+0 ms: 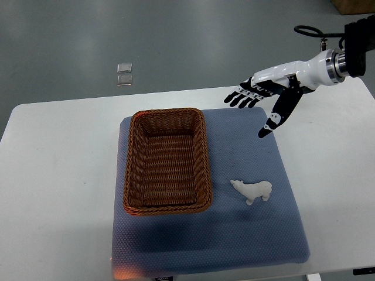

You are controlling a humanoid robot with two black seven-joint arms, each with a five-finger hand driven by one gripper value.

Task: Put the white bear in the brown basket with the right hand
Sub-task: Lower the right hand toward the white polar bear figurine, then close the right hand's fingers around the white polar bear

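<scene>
A small white bear (252,191) lies on the blue-grey mat (246,234), just right of the brown wicker basket (130,158). The basket is rectangular and holds nothing. My right hand (258,104) comes in from the upper right edge. It hovers above the mat's far right corner with its fingers spread and holds nothing. The hand is well beyond the bear and apart from it. The left arm does not show.
The mat lies on a white table (53,175). Two small clear squares (124,74) lie on the grey floor beyond the table's far edge. A black cable (307,29) loops by my right wrist.
</scene>
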